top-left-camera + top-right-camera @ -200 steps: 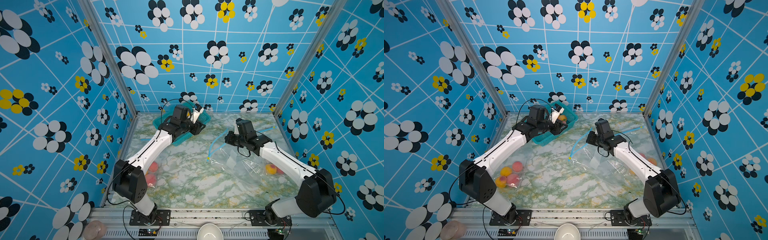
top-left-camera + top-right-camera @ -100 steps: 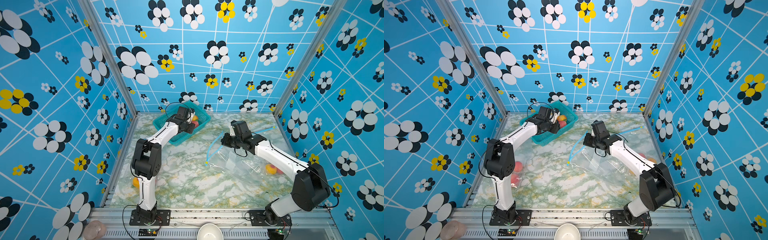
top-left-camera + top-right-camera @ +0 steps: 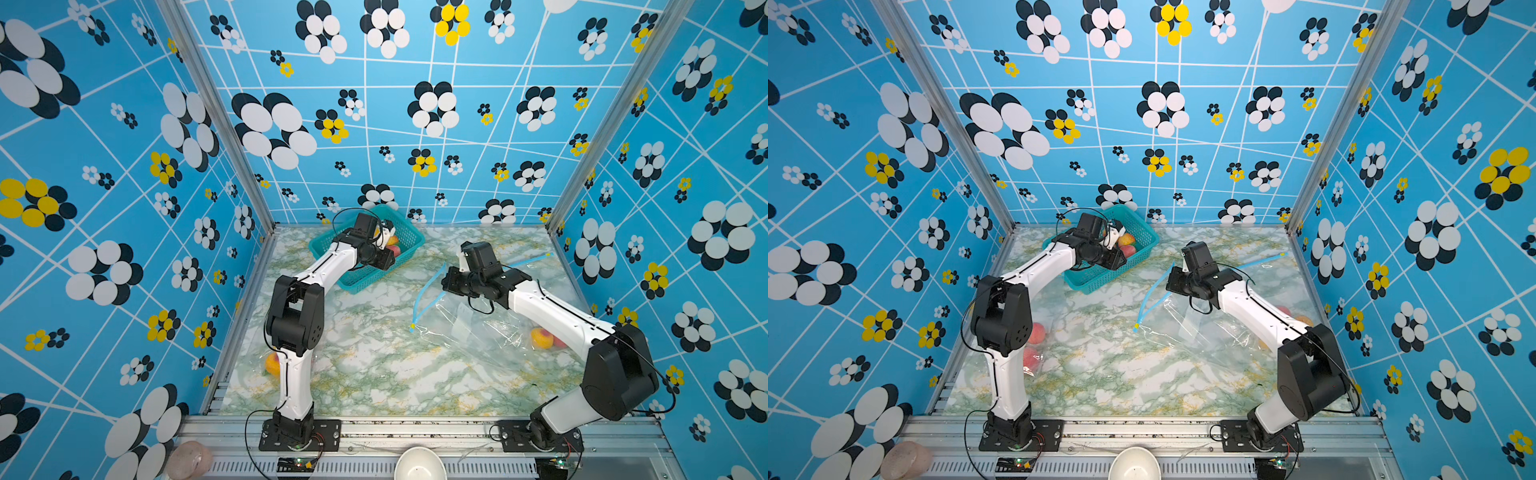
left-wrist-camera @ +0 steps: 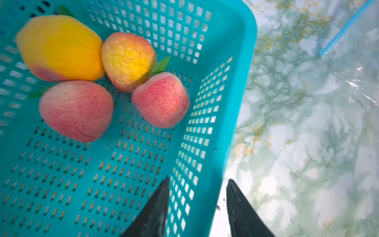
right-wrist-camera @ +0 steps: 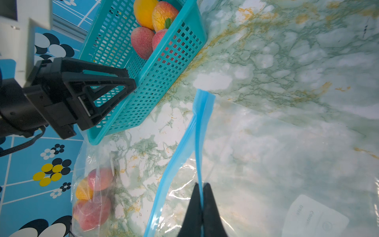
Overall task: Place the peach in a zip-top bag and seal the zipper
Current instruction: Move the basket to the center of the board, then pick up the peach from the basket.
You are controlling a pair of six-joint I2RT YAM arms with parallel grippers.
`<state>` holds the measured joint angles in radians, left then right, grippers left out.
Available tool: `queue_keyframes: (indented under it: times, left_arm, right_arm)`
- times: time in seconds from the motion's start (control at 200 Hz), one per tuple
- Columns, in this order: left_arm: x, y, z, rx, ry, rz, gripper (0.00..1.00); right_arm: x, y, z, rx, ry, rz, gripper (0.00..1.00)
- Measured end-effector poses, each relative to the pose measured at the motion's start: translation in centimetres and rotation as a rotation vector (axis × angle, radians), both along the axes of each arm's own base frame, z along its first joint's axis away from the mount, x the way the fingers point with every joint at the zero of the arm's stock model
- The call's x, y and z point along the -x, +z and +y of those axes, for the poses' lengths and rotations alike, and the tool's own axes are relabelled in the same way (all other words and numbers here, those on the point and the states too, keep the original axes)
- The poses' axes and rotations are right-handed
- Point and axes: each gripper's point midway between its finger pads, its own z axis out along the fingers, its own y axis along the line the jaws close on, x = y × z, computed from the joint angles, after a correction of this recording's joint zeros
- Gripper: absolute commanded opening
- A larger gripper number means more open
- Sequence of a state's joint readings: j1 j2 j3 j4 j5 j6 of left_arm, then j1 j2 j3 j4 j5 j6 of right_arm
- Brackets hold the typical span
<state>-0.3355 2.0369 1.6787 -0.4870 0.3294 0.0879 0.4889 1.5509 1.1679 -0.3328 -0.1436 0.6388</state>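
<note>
Nearest, by the left arm's base, a small bag of fruit [image 3: 1036,332] lies on the marbled table [image 3: 374,374]. Farther in, the right claw [image 5: 202,185] is clenched on the blue zipper strip [image 5: 198,133] of the clear zip-top bag [image 5: 266,153], whose mouth is parted. At the back, the left claw [image 4: 198,179] is released and grasps nothing, its jaws astride the wall of the teal basket [image 4: 235,71]. The peach [image 4: 161,100] sits inside that basket among three other fruits.
</note>
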Motion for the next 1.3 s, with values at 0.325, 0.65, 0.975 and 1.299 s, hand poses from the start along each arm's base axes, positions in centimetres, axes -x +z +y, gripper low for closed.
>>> queue_keyframes:
  times: [0.325, 0.65, 0.975, 1.299]
  left_arm:
    - [3.2, -0.3, -4.0, 0.038, -0.113, 0.069, 0.39]
    - [5.6, 0.4, -8.6, 0.085, -0.187, 0.097, 0.42]
    - [1.7, 3.4, -5.9, 0.097, 0.005, 0.022, 0.54]
    - [-3.2, 6.7, -2.1, 0.014, 0.248, -0.106, 0.58]
  right_arm:
    - [0.0, 0.3, -0.1, -0.001, -0.002, -0.008, 0.0]
    - [0.0, 1.7, -0.6, -0.014, -0.014, -0.04, 0.0]
    - [0.0, 1.6, -0.6, 0.0, 0.004, -0.047, 0.0]
    - [0.2, 1.2, -0.6, 0.004, 0.014, -0.041, 0.0]
